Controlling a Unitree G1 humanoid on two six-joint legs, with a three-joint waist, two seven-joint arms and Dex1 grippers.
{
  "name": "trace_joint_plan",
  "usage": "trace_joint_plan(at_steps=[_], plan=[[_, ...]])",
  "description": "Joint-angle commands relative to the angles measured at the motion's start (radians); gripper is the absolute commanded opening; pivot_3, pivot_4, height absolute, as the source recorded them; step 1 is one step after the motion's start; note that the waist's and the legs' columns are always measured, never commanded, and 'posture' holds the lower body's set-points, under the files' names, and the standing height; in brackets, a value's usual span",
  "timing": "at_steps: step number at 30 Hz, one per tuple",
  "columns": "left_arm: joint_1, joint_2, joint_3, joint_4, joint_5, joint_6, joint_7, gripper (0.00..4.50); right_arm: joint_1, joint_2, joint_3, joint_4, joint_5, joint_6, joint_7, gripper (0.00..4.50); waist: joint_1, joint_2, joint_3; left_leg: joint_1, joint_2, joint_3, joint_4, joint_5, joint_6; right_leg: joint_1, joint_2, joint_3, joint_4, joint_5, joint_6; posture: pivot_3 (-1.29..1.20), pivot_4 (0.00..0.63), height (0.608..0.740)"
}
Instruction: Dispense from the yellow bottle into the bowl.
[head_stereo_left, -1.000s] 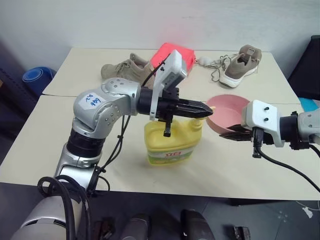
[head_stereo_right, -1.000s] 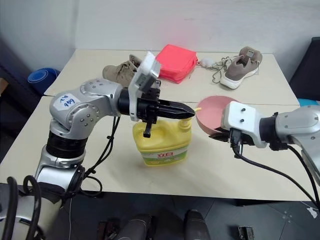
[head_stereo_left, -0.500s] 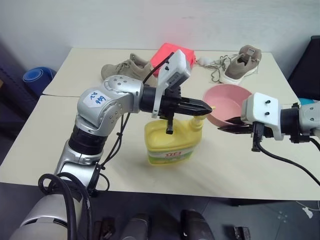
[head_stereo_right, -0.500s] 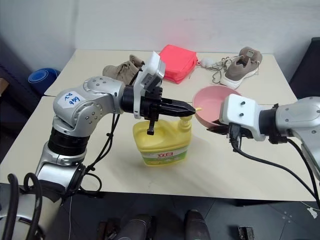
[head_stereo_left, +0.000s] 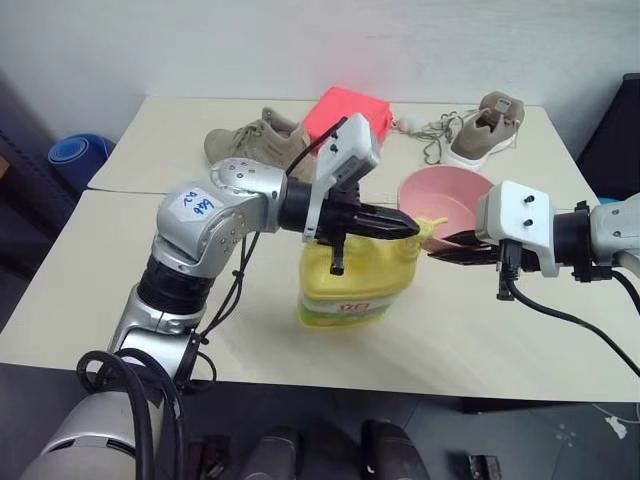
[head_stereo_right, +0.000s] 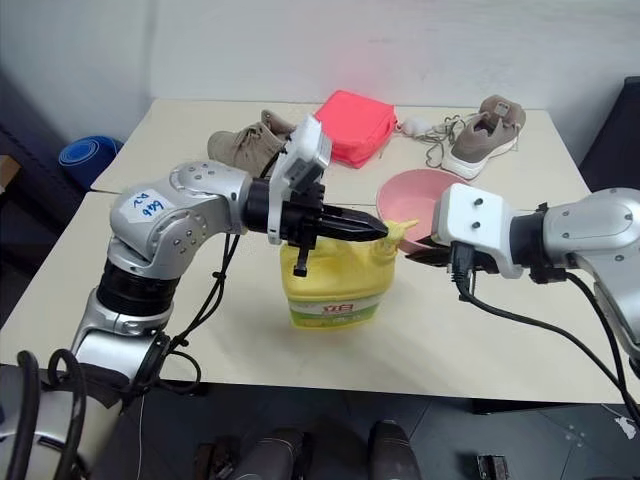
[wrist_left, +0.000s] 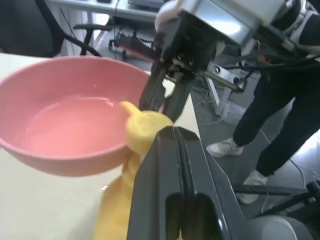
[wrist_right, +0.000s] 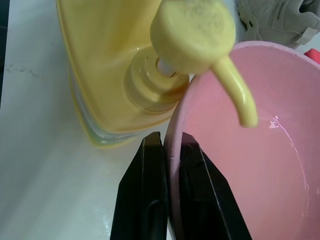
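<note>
The yellow bottle (head_stereo_left: 355, 285) stands upright near the table's front edge, with its green-white label facing me. My left gripper (head_stereo_left: 410, 228) is shut and empty, lying level over the bottle's shoulder with its tips right at the pump head (wrist_left: 142, 125); I cannot tell whether they touch. The pink bowl (head_stereo_left: 450, 195) is held off the table, just right of the bottle. My right gripper (wrist_right: 172, 145) is shut on the bowl's near rim. The pump's spout (wrist_right: 240, 95) hangs over the inside of the bowl (wrist_right: 250, 190).
Two beige shoes (head_stereo_left: 250, 140) (head_stereo_left: 485, 125) and a pink-red folded cloth (head_stereo_left: 345, 108) lie along the back of the table. A blue object (head_stereo_left: 75, 155) sits on the floor at the left. The table's front edge (head_stereo_left: 420, 385) runs close below the bottle.
My right gripper has lifted the bowl and brought it left, up against the bottle, so the spout now reaches over it. The left gripper has sunk slightly toward the pump head.
</note>
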Motion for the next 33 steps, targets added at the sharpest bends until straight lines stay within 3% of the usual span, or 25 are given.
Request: trace_joint_plan(at_steps=[1, 10, 18, 25, 33], plan=[[0.047, 0.009, -0.073, 0.028, 0.048, 0.026, 0.004, 0.02, -0.011, 0.000, -0.024, -0.033, 0.019, -0.008, 0.006, 0.00, 0.000, 0.000, 0.000, 0.000, 0.000, 0.000, 0.000, 0.000, 0.000, 0.001, 0.000, 0.000, 0.000, 0.000, 0.000, 0.00, 0.150, 0.740], [0.030, 0.050, -0.015, -0.001, 0.009, 0.005, -0.069, 0.02, 0.042, -0.005, -0.052, 0.019, 0.007, -0.072, 0.032, 0.00, -0.003, 0.000, 0.000, 0.003, 0.001, 0.000, 0.000, 0.000, 0.000, 0.004, 0.001, 0.000, -0.002, 0.000, 0.000, 0.00, 0.150, 0.740], [-0.069, 0.019, 0.145, 0.007, -0.092, 0.052, -0.030, 0.02, 0.024, -0.003, -0.037, 0.044, -0.005, -0.080, 0.027, 0.00, -0.003, 0.000, 0.000, -0.001, 0.001, 0.000, 0.000, 0.000, 0.000, -0.001, 0.001, 0.001, 0.000, 0.000, 0.000, 0.00, 0.150, 0.740], [-0.103, -0.043, 0.101, 0.021, -0.047, 0.052, 0.040, 0.02, -0.020, 0.003, -0.016, 0.010, 0.009, -0.035, 0.012, 0.00, -0.001, -0.001, 0.000, -0.002, 0.000, 0.000, 0.000, 0.000, 0.000, -0.002, 0.000, 0.001, 0.000, 0.000, 0.000, 0.00, 0.150, 0.740], [-0.087, -0.009, -0.001, 0.008, 0.039, 0.010, 0.031, 0.02, -0.003, 0.004, -0.035, -0.005, 0.016, -0.019, 0.008, 0.00, -0.002, -0.001, 0.000, -0.002, 0.000, 0.001, -0.001, 0.000, 0.000, -0.005, 0.001, 0.003, 0.001, 0.000, 0.000, 0.00, 0.150, 0.740]])
